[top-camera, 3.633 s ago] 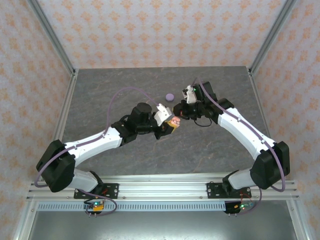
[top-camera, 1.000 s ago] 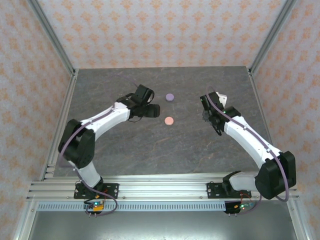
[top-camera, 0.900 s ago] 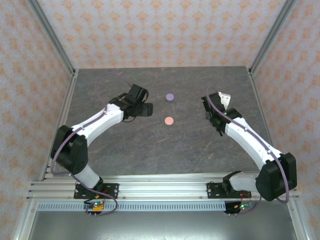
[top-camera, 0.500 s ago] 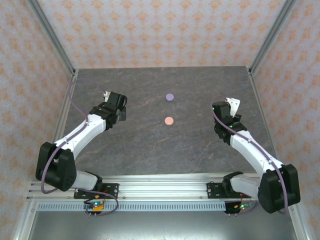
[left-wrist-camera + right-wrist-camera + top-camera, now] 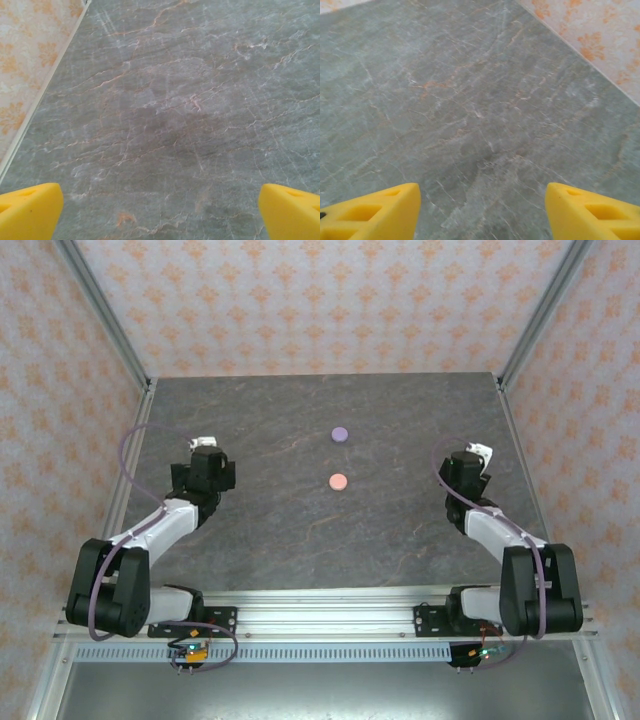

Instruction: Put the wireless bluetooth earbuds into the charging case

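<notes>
Two round closed charging cases lie on the grey stone table: a lilac one (image 5: 339, 434) toward the back and a pink one (image 5: 338, 481) nearer the middle. No earbuds are visible outside them. My left gripper (image 5: 206, 465) is pulled back to the left side of the table, far from both cases, open, with bare table between its yellow fingertips (image 5: 27, 210). My right gripper (image 5: 466, 464) is drawn back on the right side, also open, its yellow fingertips (image 5: 592, 212) wide apart over bare stone.
The table (image 5: 300, 530) is bordered by aluminium frame rails on the left (image 5: 130, 470) and right (image 5: 520, 460). Patterned wall panels (image 5: 320, 300) surround it. The wall edge (image 5: 40, 95) runs close beside the left gripper; another wall edge (image 5: 580, 55) lies beyond the right gripper.
Both arms have drawn back from the centre toward their own sides, folding in toward their bases. The pink case, earlier held up between the grippers, now lies shut on the table.
</notes>
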Robot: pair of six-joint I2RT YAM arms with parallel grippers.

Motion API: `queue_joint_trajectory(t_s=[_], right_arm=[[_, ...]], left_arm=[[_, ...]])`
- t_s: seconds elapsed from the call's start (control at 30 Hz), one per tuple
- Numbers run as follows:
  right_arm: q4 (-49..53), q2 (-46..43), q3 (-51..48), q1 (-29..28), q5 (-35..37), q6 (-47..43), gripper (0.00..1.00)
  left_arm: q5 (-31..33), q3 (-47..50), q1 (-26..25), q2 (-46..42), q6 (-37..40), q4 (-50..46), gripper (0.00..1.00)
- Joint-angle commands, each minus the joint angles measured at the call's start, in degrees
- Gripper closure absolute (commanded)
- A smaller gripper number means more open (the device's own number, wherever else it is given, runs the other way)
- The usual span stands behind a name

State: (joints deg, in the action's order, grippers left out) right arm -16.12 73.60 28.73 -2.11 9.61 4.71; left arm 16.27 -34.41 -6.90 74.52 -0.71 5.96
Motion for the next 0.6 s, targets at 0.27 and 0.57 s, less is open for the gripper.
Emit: queue_joint_trajectory(t_s=[0.27,0.57], right_arm=[[-21.5,4.0,-5.5,0.6,-5.9,-5.7,0.30],[-31.5,9.5,-8.4,1.0,-6.5,-5.9,0.27]], left_arm=[[-12.8,7.9,3.2,4.7,3.3,28.1,0.00],[-15.9,10.5,4.7,9.6,2.8,36.4,0.00]])
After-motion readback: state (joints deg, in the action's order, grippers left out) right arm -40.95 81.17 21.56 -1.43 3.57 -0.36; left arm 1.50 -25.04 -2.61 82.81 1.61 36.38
